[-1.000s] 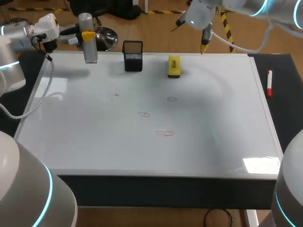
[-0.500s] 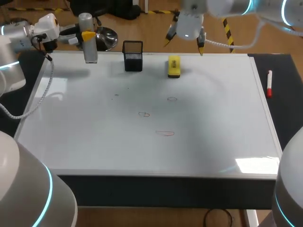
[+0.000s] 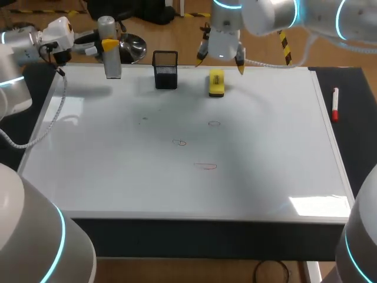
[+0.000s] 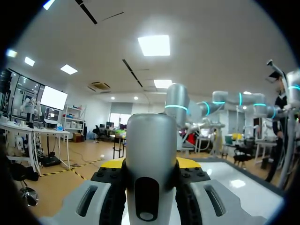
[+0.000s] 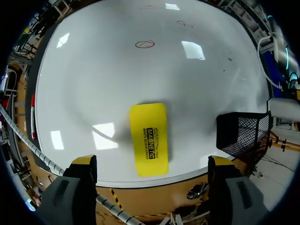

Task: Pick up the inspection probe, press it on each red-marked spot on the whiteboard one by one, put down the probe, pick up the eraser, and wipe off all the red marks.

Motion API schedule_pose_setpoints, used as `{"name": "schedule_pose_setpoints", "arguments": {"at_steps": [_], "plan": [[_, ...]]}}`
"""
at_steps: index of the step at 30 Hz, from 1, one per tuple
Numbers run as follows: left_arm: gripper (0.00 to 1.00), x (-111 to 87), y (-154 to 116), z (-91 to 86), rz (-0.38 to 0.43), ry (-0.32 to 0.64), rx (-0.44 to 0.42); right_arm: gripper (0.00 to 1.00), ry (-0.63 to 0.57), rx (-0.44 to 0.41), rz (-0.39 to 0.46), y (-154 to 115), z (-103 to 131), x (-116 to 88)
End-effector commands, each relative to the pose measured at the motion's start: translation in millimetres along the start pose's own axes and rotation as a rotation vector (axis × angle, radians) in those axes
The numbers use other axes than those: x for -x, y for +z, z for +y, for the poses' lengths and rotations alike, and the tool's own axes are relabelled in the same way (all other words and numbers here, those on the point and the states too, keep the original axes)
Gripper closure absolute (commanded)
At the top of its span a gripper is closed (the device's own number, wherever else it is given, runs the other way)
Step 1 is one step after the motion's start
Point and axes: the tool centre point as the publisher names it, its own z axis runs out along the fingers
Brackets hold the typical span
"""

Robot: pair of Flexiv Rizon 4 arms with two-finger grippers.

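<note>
The silver cylindrical inspection probe (image 3: 109, 50) stands upright above the whiteboard's (image 3: 118, 177) far left edge, with my left gripper (image 3: 109, 43) shut on it. In the left wrist view the probe (image 4: 151, 140) fills the space between the fingers of that gripper (image 4: 150, 165). The yellow eraser (image 3: 217, 82) lies flat near the far edge. My right gripper (image 3: 221, 59) hangs open just above and behind it. In the right wrist view the eraser (image 5: 148, 138) lies between and ahead of the wide-open gripper (image 5: 152, 161). Three small red marks (image 3: 214, 123), (image 3: 179, 142), (image 3: 205, 166) sit mid-board.
A black mesh cup (image 3: 165, 69) stands between the probe and the eraser, close to my right gripper's finger in the right wrist view (image 5: 241, 136). A red marker (image 3: 334, 104) lies on the dark mat past the board's right edge.
My right arm has swung left and come down over the eraser, its wrist turning so the open fingers straddle it. The left arm and the probe have stayed still.
</note>
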Motion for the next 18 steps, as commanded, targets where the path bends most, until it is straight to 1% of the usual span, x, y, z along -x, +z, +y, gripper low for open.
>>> {"name": "schedule_pose_setpoints", "arguments": {"at_steps": [1, 8, 18], "plan": [[1.0, -4.0, 1.0, -2.6, -0.009, 0.002, 0.003, 0.0, -0.023, 0.017, -0.028, 11.7, 0.8, 2.1], [1.0, -4.0, 1.0, -2.6, -0.009, 0.002, 0.003, 0.0, -0.06, 0.039, -0.032, 21.2, 7.2, 2.4], [1.0, -4.0, 1.0, -2.6, -0.009, 0.002, 0.003, 0.0, -0.104, 0.048, 0.005, 22.9, 1.2, -6.5]]}}
